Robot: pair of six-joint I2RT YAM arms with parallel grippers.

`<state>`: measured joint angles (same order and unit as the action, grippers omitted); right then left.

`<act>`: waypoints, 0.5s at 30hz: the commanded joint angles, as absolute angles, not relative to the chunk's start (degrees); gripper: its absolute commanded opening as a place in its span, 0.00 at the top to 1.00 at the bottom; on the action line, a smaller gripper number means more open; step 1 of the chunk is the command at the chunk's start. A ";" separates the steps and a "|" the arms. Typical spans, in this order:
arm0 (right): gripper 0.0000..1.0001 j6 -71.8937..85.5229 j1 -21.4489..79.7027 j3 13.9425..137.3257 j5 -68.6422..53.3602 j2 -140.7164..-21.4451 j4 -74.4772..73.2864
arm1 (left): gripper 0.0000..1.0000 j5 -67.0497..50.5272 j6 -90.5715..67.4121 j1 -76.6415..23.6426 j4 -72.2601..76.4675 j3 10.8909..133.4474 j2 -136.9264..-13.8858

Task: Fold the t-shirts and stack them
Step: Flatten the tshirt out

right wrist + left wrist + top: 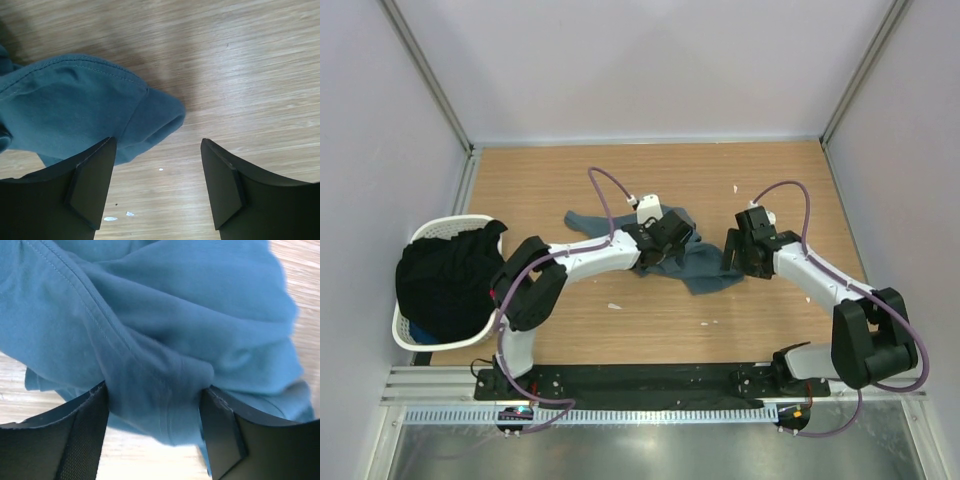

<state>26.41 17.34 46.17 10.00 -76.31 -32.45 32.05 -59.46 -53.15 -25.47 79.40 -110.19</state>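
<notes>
— Black fingers of the left gripper straddle a bunched fold of the blue-grey t-shirt; clamped yet?

— Cannot tell. Right gripper gapes over bare table, beside the hem.

— Handling?

— Probably light, limp, crumpled mid-table; better to pinch stitched edges.

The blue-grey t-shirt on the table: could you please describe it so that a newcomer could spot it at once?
On the wooden table, look to the middle, between the two arms' grippers. The blue-grey t-shirt lies crumpled there, unlike the black clothing heaped in the white laundry basket at the left edge.
</notes>
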 commanded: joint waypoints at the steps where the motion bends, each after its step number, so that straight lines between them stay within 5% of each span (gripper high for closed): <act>1: 0.27 29.53 17.40 44.30 8.88 -76.03 -26.29 | 0.34 31.56 -60.12 -51.86 -23.22 79.37 -111.00; 3: 0.28 30.40 17.40 42.99 7.13 -76.37 -23.75 | 0.44 30.42 -59.24 -51.51 -20.93 77.61 -111.01; 9: 0.45 31.64 17.49 41.57 3.69 -79.89 -18.81 | 1.00 27.34 -58.10 -48.52 -21.44 76.03 -109.61; 15: 0.95 31.20 17.40 42.97 4.22 -78.23 -21.70 | 1.00 26.28 -54.14 -46.06 -24.16 71.72 -99.07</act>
